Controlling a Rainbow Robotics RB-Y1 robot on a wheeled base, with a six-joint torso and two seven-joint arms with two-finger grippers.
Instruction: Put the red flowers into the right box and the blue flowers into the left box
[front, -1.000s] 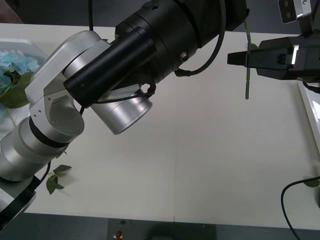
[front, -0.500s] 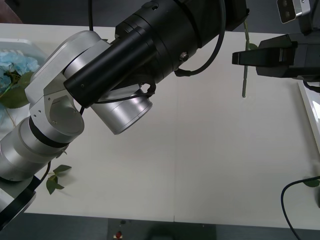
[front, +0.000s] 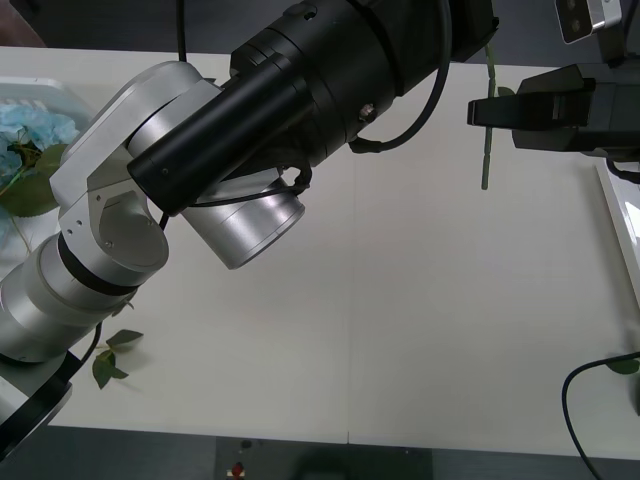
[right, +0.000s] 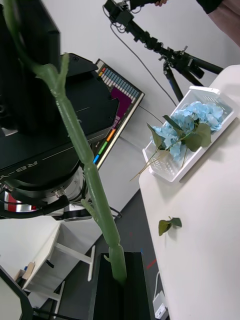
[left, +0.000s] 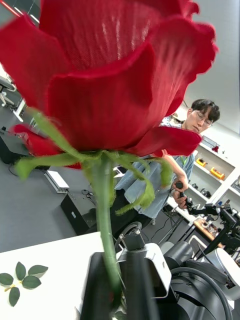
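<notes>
Front view: right pincer (front: 478, 112) clamps rose stem (front: 486, 150).

Left box (front: 40, 90) at table's (front: 400, 330) far left edge, blue flowers (front: 35, 125) in it. Right box (front: 622, 235) at the right edge. Leaf sprig (front: 110, 355) on the table, near-left. Stem (front: 486, 150) above the table, far right.

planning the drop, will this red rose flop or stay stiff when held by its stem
Probably fairly stiff: the stem stands nearly straight from the right gripper without sagging. Likely top-heavy: the red flower is far wider than its stem, so it may swing.
</notes>
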